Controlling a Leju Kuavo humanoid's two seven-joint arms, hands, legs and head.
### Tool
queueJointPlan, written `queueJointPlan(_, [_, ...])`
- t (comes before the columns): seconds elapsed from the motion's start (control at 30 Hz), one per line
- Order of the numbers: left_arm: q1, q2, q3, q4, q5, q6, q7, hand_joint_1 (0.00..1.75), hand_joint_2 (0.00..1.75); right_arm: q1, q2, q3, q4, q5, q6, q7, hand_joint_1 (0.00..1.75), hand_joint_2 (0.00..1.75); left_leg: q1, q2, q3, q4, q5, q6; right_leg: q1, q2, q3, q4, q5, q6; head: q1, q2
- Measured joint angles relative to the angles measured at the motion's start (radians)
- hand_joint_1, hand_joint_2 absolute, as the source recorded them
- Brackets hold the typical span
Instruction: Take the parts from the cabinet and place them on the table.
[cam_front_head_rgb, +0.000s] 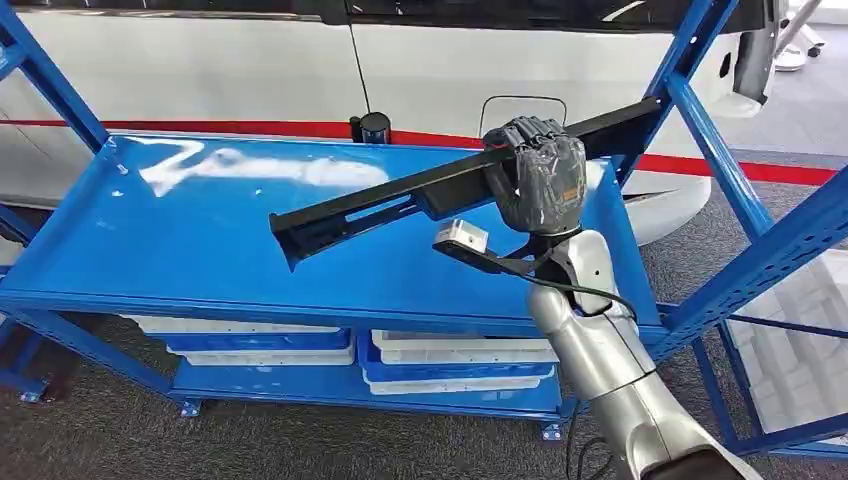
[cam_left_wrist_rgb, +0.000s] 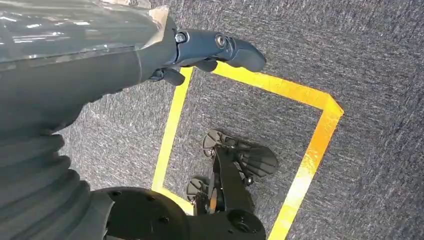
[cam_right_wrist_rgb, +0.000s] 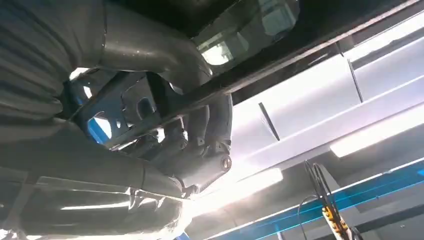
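Observation:
A long black plastic part slants above the blue cabinet shelf, its low end toward the shelf's middle and its high end at the right upright. My right hand grips the part near its middle, fingers wrapped around it. In the right wrist view the same hand clasps the dark bar from below. My left hand hangs over the grey carpet with its fingers apart and nothing in them.
Blue uprights frame the cabinet on the right. White and blue bins sit on the lower shelf. A white car body stands behind. Yellow tape marks a square on the carpet.

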Motion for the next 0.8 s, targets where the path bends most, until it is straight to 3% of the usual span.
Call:
queueJointPlan(0.07, [-0.001, 0.000, 0.000, 0.000, 0.000, 0.000, 0.000, 0.00, 1.75, 0.000, 0.000, -0.004, -0.004, -0.002, 0.001, 0.002, 1.75, 1.75, -0.001, 0.000, 0.002, -0.009, 0.006, 0.009, 0.001, 0.000, 0.003, -0.007, 0.004, 0.009, -0.001, 0.000])
queueJointPlan(0.1, [-0.002, -0.001, 0.000, 0.000, 0.000, -0.001, 0.000, 0.00, 1.75, 0.001, -0.001, -0.008, -0.008, -0.002, 0.001, 0.002, 1.75, 1.75, 0.011, 0.004, 0.009, -0.022, 0.014, 0.020, 0.000, -0.001, -0.008, 0.003, -0.005, 0.011, 0.001, 0.000])
queueJointPlan(0.13, [-0.003, -0.002, 0.000, 0.000, 0.000, -0.002, 0.000, 0.00, 1.75, 0.000, -0.001, -0.011, -0.010, -0.003, 0.001, 0.002, 1.75, 1.75, 0.010, 0.005, 0.010, -0.025, 0.016, 0.022, 0.002, -0.002, -0.022, 0.037, -0.025, 0.006, 0.003, 0.000])
queueJointPlan(0.2, [-0.004, -0.002, 0.000, 0.000, 0.000, -0.002, 0.000, 0.00, 1.75, 0.002, -0.003, -0.012, -0.011, -0.003, 0.002, 0.002, 1.75, 1.75, 0.010, 0.006, 0.009, -0.025, 0.017, 0.024, 0.002, -0.002, -0.103, 0.200, -0.091, -0.008, 0.010, 0.000])
queueJointPlan(0.23, [-0.004, -0.002, 0.000, 0.000, 0.000, -0.002, 0.000, 0.00, 1.75, 0.008, -0.004, -0.013, -0.011, -0.004, 0.002, 0.002, 1.75, 1.75, 0.010, 0.006, 0.008, -0.025, 0.017, 0.024, 0.003, -0.002, -0.145, 0.281, -0.115, -0.009, 0.009, 0.000])
queueJointPlan(0.27, [-0.004, -0.002, 0.000, 0.000, 0.000, -0.002, 0.000, 0.00, 1.75, 0.014, -0.005, -0.013, -0.011, -0.004, 0.002, 0.002, 1.75, 1.75, 0.010, 0.006, 0.008, -0.024, 0.016, 0.024, 0.002, -0.002, -0.174, 0.333, -0.121, -0.005, 0.011, 0.000])
queueJointPlan(0.3, [-0.004, -0.002, 0.000, 0.000, 0.000, -0.002, 0.000, 0.00, 1.75, 0.018, -0.006, -0.013, -0.011, -0.005, 0.002, 0.002, 1.75, 1.75, 0.010, 0.005, 0.009, -0.024, 0.016, 0.023, 0.000, -0.002, -0.178, 0.326, -0.108, 0.001, 0.011, 0.000])
queueJointPlan(0.33, [-0.004, -0.002, 0.000, 0.000, 0.000, -0.002, 0.002, 0.00, 1.75, 0.019, -0.008, -0.015, -0.011, -0.006, 0.002, 0.002, 1.75, 1.75, 0.011, 0.004, 0.009, -0.023, 0.016, 0.022, -0.001, -0.003, -0.155, 0.271, -0.076, 0.011, 0.013, 0.000])
queueJointPlan(0.4, [-0.004, -0.003, 0.000, 0.000, 0.000, -0.002, 0.002, 0.00, 1.75, 0.016, -0.009, -0.017, -0.011, -0.011, 0.002, 0.000, 1.75, 1.75, 0.012, 0.004, 0.012, -0.020, 0.013, 0.016, -0.005, -0.005, -0.074, 0.085, 0.004, 0.027, 0.014, 0.000])
queueJointPlan(0.43, [-0.004, -0.003, 0.000, 0.000, 0.000, -0.002, 0.002, 0.00, 1.75, 0.015, -0.009, -0.017, -0.011, -0.012, 0.002, -0.001, 1.75, 1.75, 0.012, 0.004, 0.009, -0.015, 0.009, 0.009, -0.005, -0.009, -0.049, 0.017, 0.018, 0.025, 0.015, 0.000])
queueJointPlan(0.47, [-0.006, -0.002, 0.000, 0.000, 0.000, -0.002, 0.002, 0.00, 1.75, 0.014, -0.008, -0.016, -0.011, -0.014, 0.002, -0.001, 1.75, 1.75, 0.005, 0.003, 0.005, -0.010, 0.006, -0.001, 0.004, -0.006, -0.040, 0.019, 0.022, 0.015, 0.013, 0.000])
queueJointPlan(0.57, [-0.006, -0.003, 0.000, 0.000, 0.002, -0.002, 0.002, 0.00, 1.75, 0.016, -0.010, -0.018, -0.011, -0.017, 0.002, -0.002, 1.75, 1.75, 0.012, 0.004, 0.002, -0.014, 0.014, -0.020, 0.010, -0.004, -0.051, 0.024, 0.027, -0.004, 0.013, 0.000])
queueJointPlan(0.6, [-0.006, -0.002, 0.000, 0.000, 0.002, -0.002, 0.002, 0.00, 1.75, 0.015, -0.009, -0.018, -0.011, -0.017, 0.002, -0.002, 1.75, 1.75, 0.015, 0.004, -0.002, -0.010, 0.008, -0.026, 0.000, -0.004, -0.050, 0.019, 0.033, -0.013, 0.013, 0.000])
queueJointPlan(0.63, [-0.006, -0.002, 0.000, 0.000, 0.002, -0.002, 0.002, 0.00, 1.75, 0.014, -0.008, -0.018, -0.011, -0.017, 0.002, -0.002, 1.75, 1.75, 0.016, 0.006, -0.009, 0.011, -0.013, -0.032, -0.001, -0.004, -0.050, 0.018, 0.034, -0.016, 0.010, 0.000])
queueJointPlan(0.73, [-0.006, -0.003, 0.000, 0.000, 0.002, -0.002, 0.002, 0.00, 1.75, 0.015, -0.008, -0.018, -0.011, -0.017, 0.002, -0.002, 1.75, 1.75, 0.018, 0.006, -0.108, 0.234, -0.133, -0.042, 0.003, -0.006, -0.055, 0.019, 0.036, -0.025, 0.000, 0.000])
queueJointPlan(0.77, [-0.006, -0.003, 0.000, 0.000, 0.002, -0.002, 0.002, 0.00, 1.75, 0.017, -0.008, -0.018, -0.011, -0.017, 0.002, -0.002, 1.75, 1.75, 0.018, 0.006, -0.134, 0.290, -0.149, -0.043, 0.004, -0.007, -0.056, 0.019, 0.038, -0.028, -0.001, 0.000])
queueJointPlan(0.8, [-0.005, -0.002, 0.000, 0.000, 0.003, -0.002, 0.002, 0.00, 1.75, 0.019, -0.008, -0.017, -0.011, -0.017, 0.002, -0.002, 1.75, 1.75, 0.019, 0.006, -0.138, 0.300, -0.142, -0.042, 0.005, -0.007, -0.057, 0.019, 0.039, -0.029, 0.000, 0.000])
